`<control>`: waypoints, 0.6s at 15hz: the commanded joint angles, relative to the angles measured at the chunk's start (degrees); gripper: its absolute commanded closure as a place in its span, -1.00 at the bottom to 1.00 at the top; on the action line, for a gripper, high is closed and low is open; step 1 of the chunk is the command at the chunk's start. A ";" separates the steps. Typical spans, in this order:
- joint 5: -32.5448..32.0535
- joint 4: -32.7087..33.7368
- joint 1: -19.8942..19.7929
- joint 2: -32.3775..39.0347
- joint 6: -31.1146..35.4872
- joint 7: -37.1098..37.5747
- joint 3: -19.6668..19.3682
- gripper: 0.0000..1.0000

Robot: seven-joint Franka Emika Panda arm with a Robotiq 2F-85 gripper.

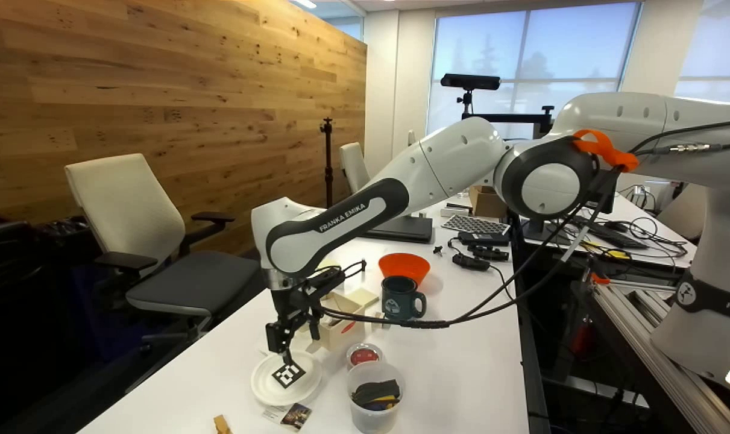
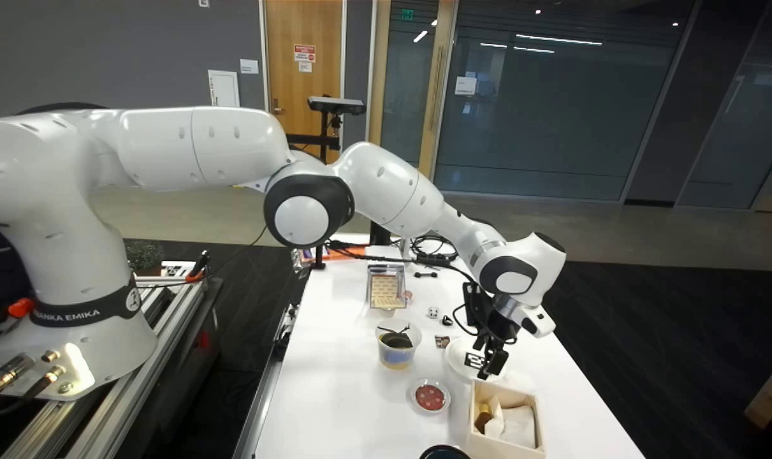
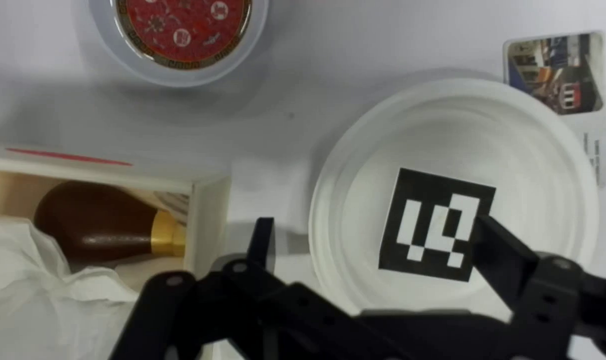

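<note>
My gripper (image 3: 375, 235) stands open over a white round plate (image 3: 328, 200), holding nothing. One of its fingers (image 3: 260, 245) hangs between the plate's rim and a pale open box (image 3: 208, 220); the opposite one covers the edge of a black-and-white patterned square (image 3: 435, 235) lying in the plate. Whether a fingertip touches the plate I cannot tell. Inside the box are a brown rounded object (image 3: 97, 220) with a gold collar and crumpled white paper (image 3: 47, 310). A small clear dish with a red patterned disc (image 3: 187, 30) sits close by. Part of a picture card (image 3: 558, 70) is under the plate's rim.
Near the plate in an exterior view stand a translucent tub (image 1: 374, 416) with dark items, a green mug (image 1: 399, 301) and an orange bowl (image 1: 404, 268). Cables hang from the arm past the mug. A clear case (image 2: 387, 287) and small black and white objects lie further along the table.
</note>
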 commanded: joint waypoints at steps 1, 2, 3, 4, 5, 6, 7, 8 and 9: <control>1.04 8.32 -0.26 2.48 -2.72 0.27 0.18 -1.00; 0.87 9.39 -0.14 2.74 -3.03 0.13 0.16 -1.00; 0.70 10.46 0.00 3.11 -3.44 0.17 0.06 -1.00; 0.72 11.44 0.12 3.53 -3.74 0.72 0.01 -1.00; 0.75 12.11 0.17 3.59 -4.75 0.83 0.07 -1.00; 0.00 6.49 0.09 0.51 -2.27 0.00 0.00 -1.00; 0.00 7.23 0.16 0.79 -2.73 0.00 0.00 -1.00; 0.00 7.78 0.21 1.10 -3.07 0.00 0.00 -1.00; 0.00 8.02 0.23 1.31 -3.16 0.00 0.00 -1.00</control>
